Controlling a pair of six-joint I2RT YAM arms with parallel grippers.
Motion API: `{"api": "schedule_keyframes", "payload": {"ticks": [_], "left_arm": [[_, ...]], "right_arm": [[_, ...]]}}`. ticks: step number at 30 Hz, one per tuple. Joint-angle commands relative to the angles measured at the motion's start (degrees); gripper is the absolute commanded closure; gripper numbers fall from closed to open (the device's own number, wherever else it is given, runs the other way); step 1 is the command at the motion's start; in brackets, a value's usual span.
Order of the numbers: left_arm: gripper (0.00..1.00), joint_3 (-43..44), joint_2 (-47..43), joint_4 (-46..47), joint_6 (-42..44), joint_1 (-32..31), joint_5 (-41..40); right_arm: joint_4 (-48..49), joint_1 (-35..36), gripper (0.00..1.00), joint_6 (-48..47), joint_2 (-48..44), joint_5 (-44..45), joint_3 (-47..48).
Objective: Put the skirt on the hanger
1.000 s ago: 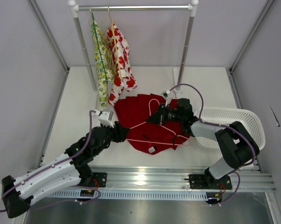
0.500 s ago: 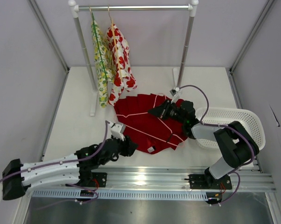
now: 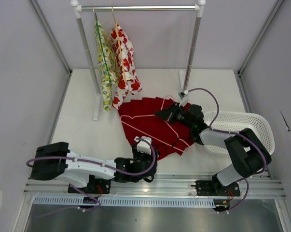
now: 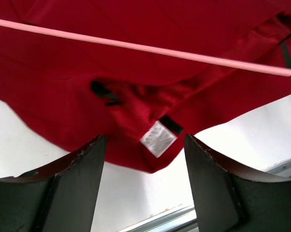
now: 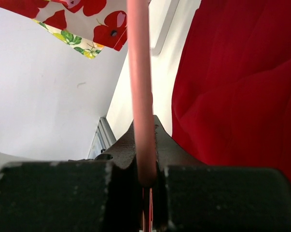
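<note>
Fingers of the right gripper clamp the thin pale pink wire hanger, which lies across the deep red pleated fabric skirt spread on the white tabletop. The right arm covers the skirt's right edge. Print on its small white label is illegible. The left gripper sits low at the near hem, fingers wide and holding nothing.

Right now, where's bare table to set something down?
Bare table left of the skirt, out to the left wall, on the near side of the rack foot. A smaller patch at the back right, between the rack post and the basket. Crowded centre: skirt, hanger, left gripper, right gripper.
</note>
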Motion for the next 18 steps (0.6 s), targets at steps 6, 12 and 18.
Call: {"api": "schedule_keyframes", "payload": {"ticks": [6, 12, 18], "left_arm": [[0.27, 6.01, 5.9, -12.68, -12.66, -1.05, -8.86], [0.4, 8.06, 7.05, -30.34, -29.47, 1.14, -10.02], [0.9, -5.03, -7.35, -7.96, -11.86, 8.77, -1.51]], "right_arm": [[-0.44, -0.05, 1.0, -2.06, -3.67, 0.36, -0.04], [-1.85, -0.05, 1.0, -3.2, -5.08, 0.1, 0.04], [-6.58, 0.12, 1.0, -6.72, -8.5, 1.42, -0.57]]}}
